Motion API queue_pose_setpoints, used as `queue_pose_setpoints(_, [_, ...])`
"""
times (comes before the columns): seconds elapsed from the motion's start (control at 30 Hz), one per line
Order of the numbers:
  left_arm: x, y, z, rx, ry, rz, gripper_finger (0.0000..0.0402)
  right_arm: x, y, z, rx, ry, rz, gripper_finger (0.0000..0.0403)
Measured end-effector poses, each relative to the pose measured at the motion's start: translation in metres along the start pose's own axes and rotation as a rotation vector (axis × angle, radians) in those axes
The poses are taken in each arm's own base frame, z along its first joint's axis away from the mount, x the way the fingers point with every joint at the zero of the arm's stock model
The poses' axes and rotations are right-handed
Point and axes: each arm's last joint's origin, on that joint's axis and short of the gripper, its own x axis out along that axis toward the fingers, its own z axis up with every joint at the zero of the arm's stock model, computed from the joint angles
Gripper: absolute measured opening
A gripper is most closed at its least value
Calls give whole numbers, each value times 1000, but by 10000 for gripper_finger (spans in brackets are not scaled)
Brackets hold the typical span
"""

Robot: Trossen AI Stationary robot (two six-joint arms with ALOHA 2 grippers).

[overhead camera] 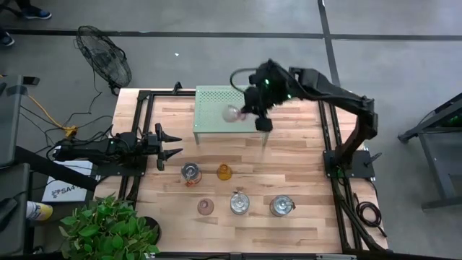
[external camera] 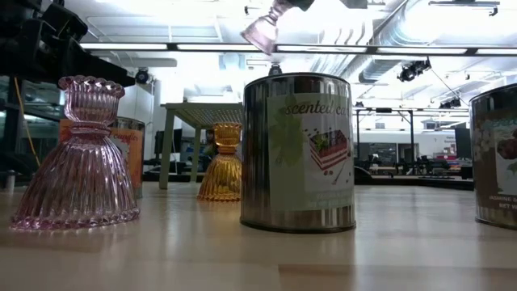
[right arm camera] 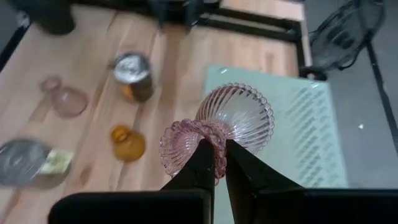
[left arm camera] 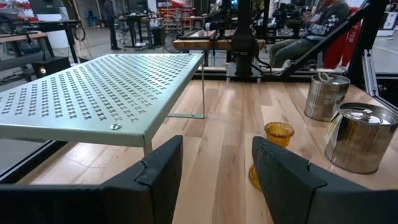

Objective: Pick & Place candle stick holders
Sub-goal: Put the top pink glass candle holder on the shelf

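Observation:
My right gripper (overhead camera: 250, 108) is shut on a pale pink bell-shaped holder (overhead camera: 232, 113), high above the green perforated shelf (overhead camera: 216, 123); the holder also shows at the top of the low view (external camera: 262, 32). My left gripper (overhead camera: 172, 144) is open and empty at the table's left side, beside the shelf. On the wood stand a second pink holder (overhead camera: 206, 206), an amber holder (overhead camera: 224, 172) and three silvery jars (overhead camera: 190, 173) (overhead camera: 239, 202) (overhead camera: 281, 206), each on its base. My right gripper pinches the scalloped rim of the pink holder's narrow cup end (right arm camera: 216, 142) between its two fingertips. One finger seems to sit in the cup's mouth and the other outside it. The holder is lifted clear and tilted, its ribbed bell end (right arm camera: 239, 115) pointing away from the fingers.
The shelf stands on thin legs at the table's far middle. A black frame rail (overhead camera: 141, 144) runs along the left edge and another (overhead camera: 332, 144) along the right. Bare wood lies between the shelf and the row of holders. A fan stands off the table, and a plant stands on the table's near left corner.

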Motion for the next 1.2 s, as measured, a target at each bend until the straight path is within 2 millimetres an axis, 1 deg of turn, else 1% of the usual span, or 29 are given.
queue_pose_setpoints(0.13, [0,0,0,0,0,0,189,7,-27,9,53,8,-32,10])
queue_pose_setpoints(0.27, [0,0,0,0,0,0,189,26,-56,12,121,41,-31,10])
queue_pose_setpoints(0.33, [0,0,0,0,0,0,189,38,-69,5,162,37,-45,10])
queue_pose_setpoints(0.4, [0,0,0,0,0,1,189,45,-80,-4,201,62,-50,10])
queue_pose_setpoints(0.47, [0,0,0,0,1,-1,189,46,-92,-12,240,87,-56,10])
queue_pose_setpoints(0.57, [0,0,0,0,1,-1,189,50,-104,-23,282,124,-55,11])
queue_pose_setpoints(0.63, [0,0,0,0,1,0,189,49,-109,-25,302,124,-58,11])
queue_pose_setpoints(0.77, [0,0,0,0,1,-1,189,45,-111,-27,316,104,-17,10])
queue_pose_setpoints(0.9, [0,0,0,0,1,0,189,44,-111,-30,336,107,32,11])
queue_pose_setpoints(1.03, [0,0,0,0,1,0,189,44,-109,-34,349,148,55,11])
queue_pose_setpoints(1.2, [0,0,0,0,1,0,189,52,-108,-40,356,176,71,12])
